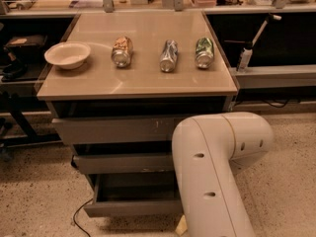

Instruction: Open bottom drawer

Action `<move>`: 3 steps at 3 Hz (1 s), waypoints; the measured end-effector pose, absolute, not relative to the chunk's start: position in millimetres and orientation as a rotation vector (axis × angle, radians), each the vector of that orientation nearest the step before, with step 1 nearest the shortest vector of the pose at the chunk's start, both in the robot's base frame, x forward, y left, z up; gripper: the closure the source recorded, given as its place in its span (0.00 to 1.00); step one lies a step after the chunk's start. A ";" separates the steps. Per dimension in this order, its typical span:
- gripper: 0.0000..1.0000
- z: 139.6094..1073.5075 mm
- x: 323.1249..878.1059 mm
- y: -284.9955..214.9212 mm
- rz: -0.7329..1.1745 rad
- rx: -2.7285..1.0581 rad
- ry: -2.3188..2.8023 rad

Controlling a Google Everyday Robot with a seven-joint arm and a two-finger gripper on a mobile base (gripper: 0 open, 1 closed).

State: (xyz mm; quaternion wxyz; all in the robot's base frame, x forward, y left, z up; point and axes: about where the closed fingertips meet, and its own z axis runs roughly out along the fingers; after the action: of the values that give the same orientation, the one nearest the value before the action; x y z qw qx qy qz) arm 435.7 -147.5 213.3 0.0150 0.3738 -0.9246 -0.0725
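**tinkerer_42:** Speckled floor, cluttered workbenches along the back, grey cabinet in the middle. So where's the gripper (181, 225) at?

**benchrat:** Way down at the bottom edge of the view. Only a pale sliver of it peeks out left of the big white arm (212, 181). Spread or clamped on something? No way to tell, the arm covers nearly all of it. It sits just below the right end of the bottom drawer (131, 208), close to the front, but contact can't be confirmed either.

**tinkerer_42:** How far along does the job look?

**benchrat:** Partway, by the look of it. The bottom drawer is the lowest and narrowest of the three. It sticks out further toward the camera than the middle drawer (123, 163) above it, enough that the dark inside of its tray shows. There's probably more travel left, though how much is a guess, since the back of the tray is hidden under the middle drawer. The top drawer (113, 130) is the widest and sits right under the tabletop (143, 85).

**tinkerer_42:** And which way does it point?

**benchrat:** Flat front faces the camera. Its long axis runs left to right along the cabinet, so it slides straight out toward the viewer. A cable (79, 216) trails on the floor near its left corner. Up top, a bowl (67, 55) and three cans (168, 55) on their sides lie well apart from all this.
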 end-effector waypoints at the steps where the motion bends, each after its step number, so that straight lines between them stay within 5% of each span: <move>1: 0.00 228.8 459.1 -132.4 -0.235 1.252 -2.931; 3: 0.00 223.0 495.5 -73.8 -0.312 1.433 -2.907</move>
State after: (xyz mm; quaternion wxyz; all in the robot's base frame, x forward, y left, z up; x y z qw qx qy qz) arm 495.5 -73.8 223.0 -0.0571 0.4394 -0.8913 -0.0957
